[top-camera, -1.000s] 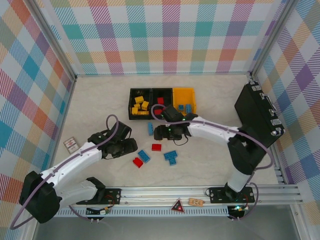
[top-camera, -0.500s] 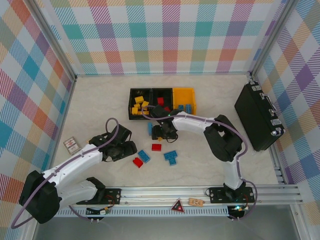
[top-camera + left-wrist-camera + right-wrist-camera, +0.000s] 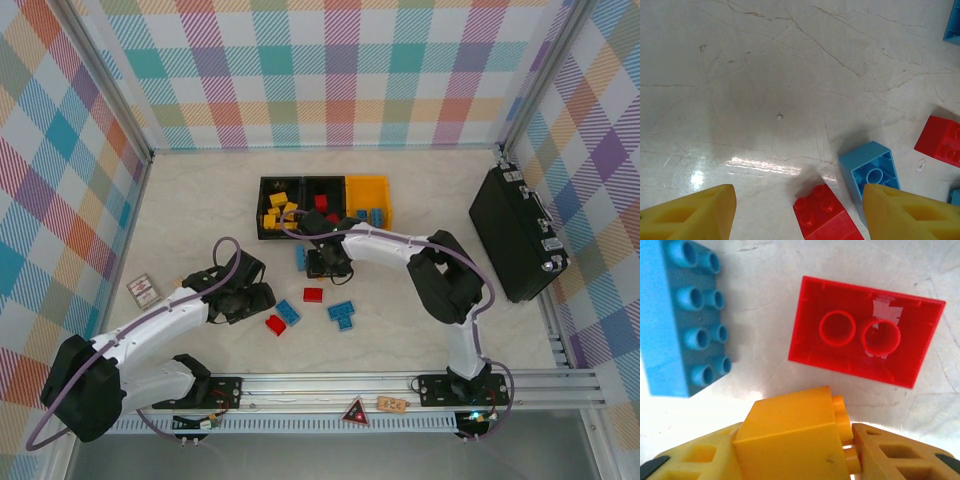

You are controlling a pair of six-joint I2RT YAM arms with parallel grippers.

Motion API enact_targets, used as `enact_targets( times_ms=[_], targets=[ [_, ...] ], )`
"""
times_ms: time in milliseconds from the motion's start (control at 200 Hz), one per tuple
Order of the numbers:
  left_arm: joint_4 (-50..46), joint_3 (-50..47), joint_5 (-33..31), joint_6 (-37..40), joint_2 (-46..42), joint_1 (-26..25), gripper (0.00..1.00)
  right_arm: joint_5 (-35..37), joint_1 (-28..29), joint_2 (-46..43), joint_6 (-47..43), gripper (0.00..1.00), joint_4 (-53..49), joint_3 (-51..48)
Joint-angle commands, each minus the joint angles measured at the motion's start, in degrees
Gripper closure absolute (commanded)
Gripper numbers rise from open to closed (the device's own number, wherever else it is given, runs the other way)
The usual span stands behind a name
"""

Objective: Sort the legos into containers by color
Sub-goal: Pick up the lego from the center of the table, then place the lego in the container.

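Note:
The containers [image 3: 326,181] stand in a row at the back: a black bin with yellow legos [image 3: 278,211], a black bin with red ones, and a yellow-orange bin [image 3: 369,190] with blue ones. My right gripper [image 3: 322,264] hovers just in front of them, shut on a yellow lego [image 3: 792,435]. Below it lie an upside-down red lego [image 3: 865,337] and a blue lego [image 3: 684,315]. My left gripper [image 3: 256,298] is open and low over the table. A red lego [image 3: 827,214] lies between its fingers [image 3: 692,216], and a blue lego [image 3: 871,171] lies by the right finger.
A large black hard case [image 3: 515,235] lies at the right wall. A small card [image 3: 142,290] sits at the left. Loose red and blue bricks [image 3: 342,314] are scattered across the middle of the table. Plaid walls enclose three sides.
My right arm folded in and its gripper shifted slightly left, then its jaws closed on the yellow lego. The left arm has barely moved.

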Motion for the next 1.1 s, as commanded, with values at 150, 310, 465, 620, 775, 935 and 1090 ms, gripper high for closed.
enact_targets(
  times_ms=[150,310,465,620,775,935,1090],
  targets=[
    [1.48,-1.28,1.89,-1.86,0.39,-0.05,0.33,1.37,0.64,-5.1,-4.66,0.52,-3.65,4.86],
    [1.36,-2.4,1.94,-2.88,-1.34,-0.11,0.33,1.93,0.55,-0.04,-8.52,0.52,-7.43,15.64],
    [0.35,-3.22,1.54,-3.75,-3.79,-0.1,0.33,2.28,-0.05,7.11,-10.68,0.51,-11.54,27.74],
    [-1.31,-3.88,0.79,-4.13,-6.18,-0.08,0.33,2.12,-1.46,14.72,-11.72,0.5,-15.53,39.48],
    [-1.93,-4.49,0.76,-4.5,-7.79,-0.13,0.33,1.5,-2.96,21.67,-11.94,0.5,-18.62,49.37],
    [-2.16,-5.28,0.75,-4.8,-8.04,-0.12,0.33,1.05,-3.49,27.14,-12.51,0.49,-20.58,57.56],
    [-1.75,-5.94,0.85,-5.1,-8.06,-0.14,0.33,1.45,-4.08,29.32,-12.29,0.47,-20.51,60.77]
  ],
)
